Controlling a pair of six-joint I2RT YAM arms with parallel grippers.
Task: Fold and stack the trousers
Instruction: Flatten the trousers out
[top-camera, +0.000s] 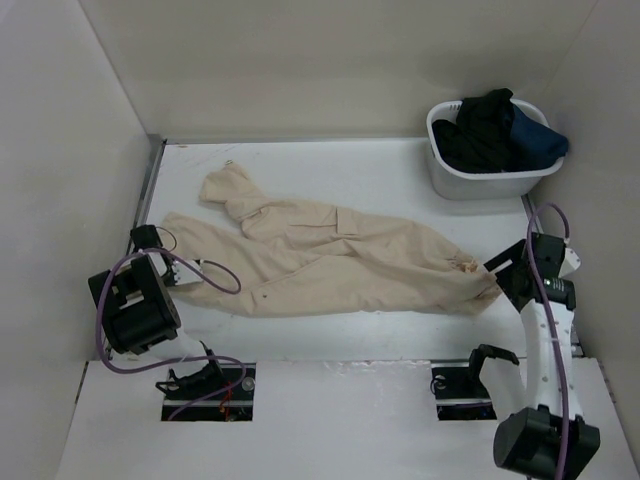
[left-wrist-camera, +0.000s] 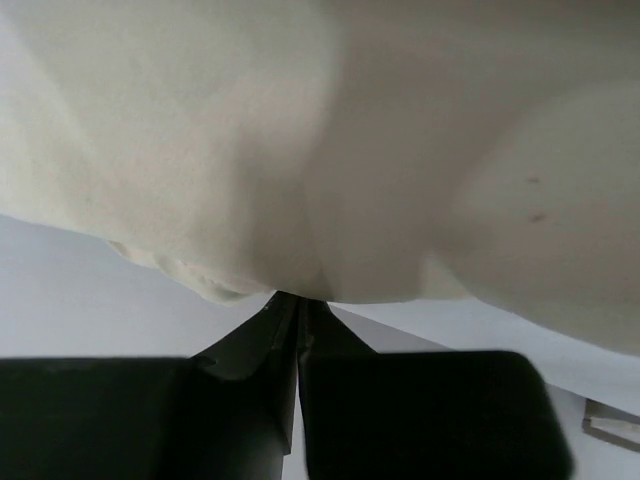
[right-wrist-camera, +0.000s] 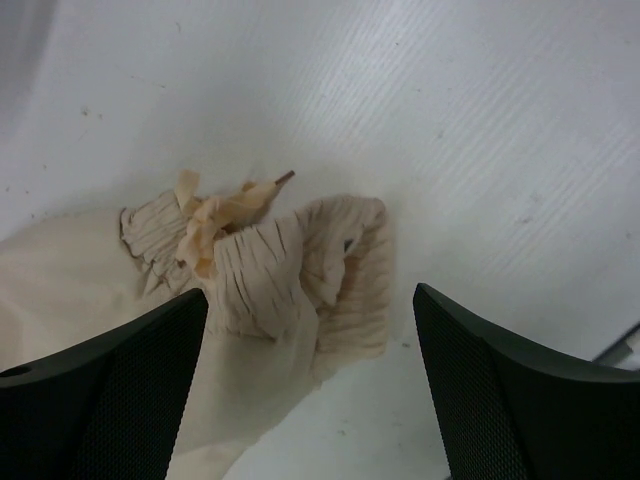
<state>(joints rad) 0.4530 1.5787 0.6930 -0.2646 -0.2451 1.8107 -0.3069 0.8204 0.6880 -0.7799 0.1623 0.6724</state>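
Left gripper (left-wrist-camera: 298, 312) pinches shut on the trousers (top-camera: 340, 262) near the worktop's left edge; right gripper (right-wrist-camera: 310, 295) gapes wide, empty, astride their gathered elastic end; long axis runs left-to-right, mid-worktop.

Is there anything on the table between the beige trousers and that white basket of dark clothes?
Nothing: the top view shows only bare white table between the trousers and the basket.

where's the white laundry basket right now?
Top external view: the white plastic basket sits at the far right corner of the white table, holding black and dark-blue garments, beyond and apart from the right end of the beige cloth trousers.
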